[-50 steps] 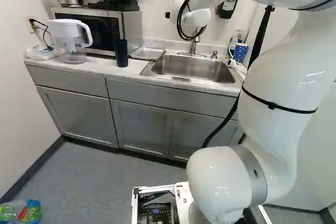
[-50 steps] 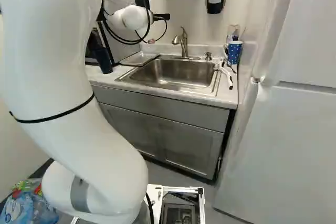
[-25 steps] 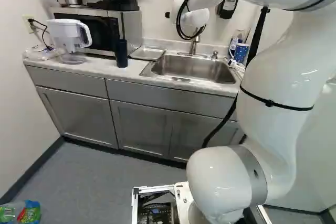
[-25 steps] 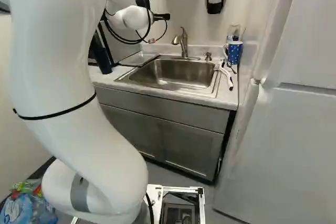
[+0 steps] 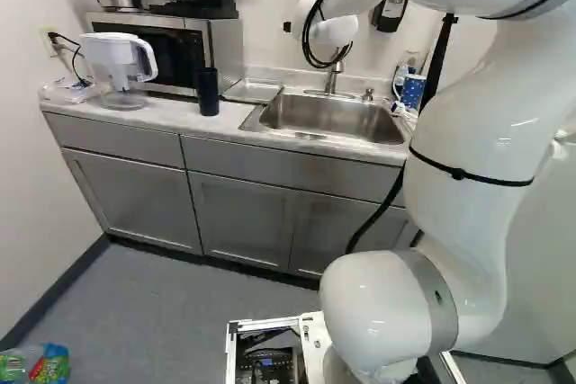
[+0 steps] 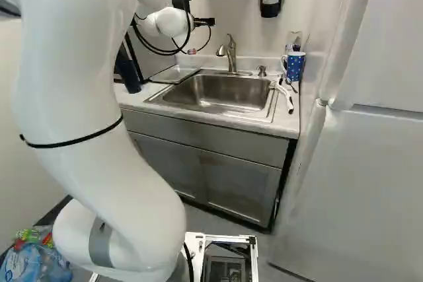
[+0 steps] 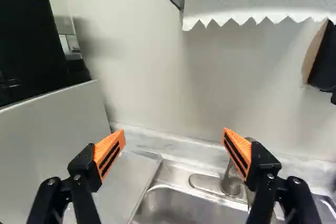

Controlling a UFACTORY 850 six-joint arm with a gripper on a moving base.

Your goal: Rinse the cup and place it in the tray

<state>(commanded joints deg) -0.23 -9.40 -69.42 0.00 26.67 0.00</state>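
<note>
The arm (image 5: 481,128) was rounded and glossy white, with a grey ring (image 5: 432,290), black straps (image 5: 458,174) and looping black cables (image 5: 308,38). Black, screwed fingers (image 7: 77,178) bore orange, dark-striped pads (image 7: 109,151).

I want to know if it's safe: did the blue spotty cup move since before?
No, the cup is in the same spot, right of the tap in the right base view.
</note>
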